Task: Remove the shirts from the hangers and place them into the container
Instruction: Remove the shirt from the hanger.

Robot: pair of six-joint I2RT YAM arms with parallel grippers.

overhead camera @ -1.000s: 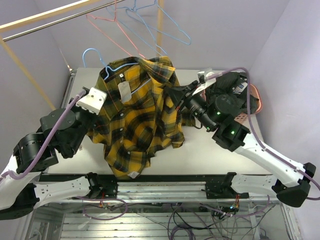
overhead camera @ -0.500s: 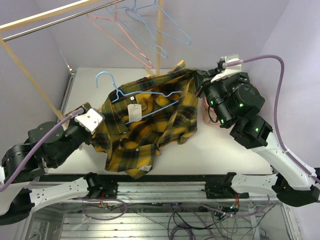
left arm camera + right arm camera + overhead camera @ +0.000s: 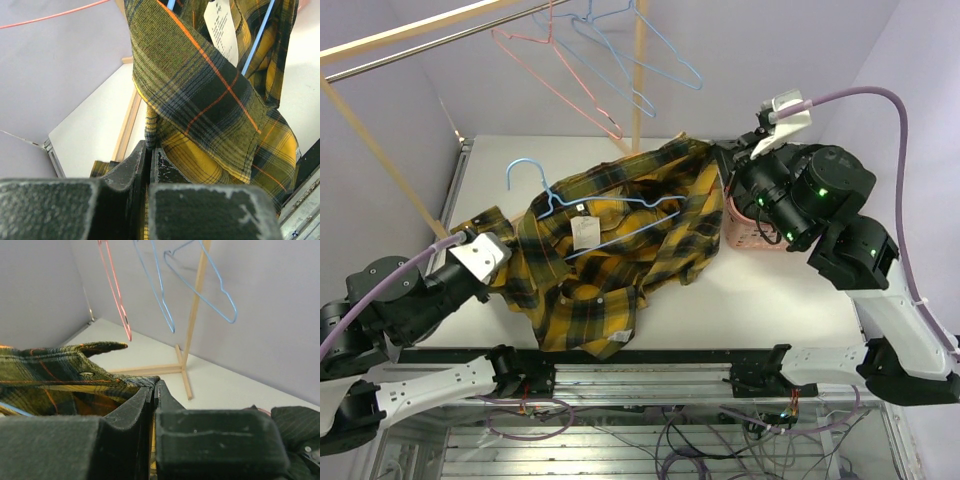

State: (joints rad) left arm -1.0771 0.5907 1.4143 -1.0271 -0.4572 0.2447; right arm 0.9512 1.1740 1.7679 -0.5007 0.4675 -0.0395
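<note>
The yellow-and-black plaid button-up shirt (image 3: 610,240) hangs stretched across the middle of the table, spanning the two arms, with its far corner close to the salmon-pink lattice plastic basket (image 3: 748,232) on the right. The left gripper (image 3: 150,150) is closed tight on a narrow fold of the plaid cloth at the shirt's near-left edge. The right gripper (image 3: 154,386) is likewise pinched closed on a thin edge of the same cloth up by the basket. A light blue wire hanger (image 3: 620,234) lies on the spread fabric and seems partly threaded through it. The shirt looks light, soft and limp, so it should sag and bunch wherever it is unsupported. A grip on doubled cloth at a hem, collar or shoulder seam would probably hold best, since a single thin layer may slip. The stiff wire could snag inside the shoulders.
</note>
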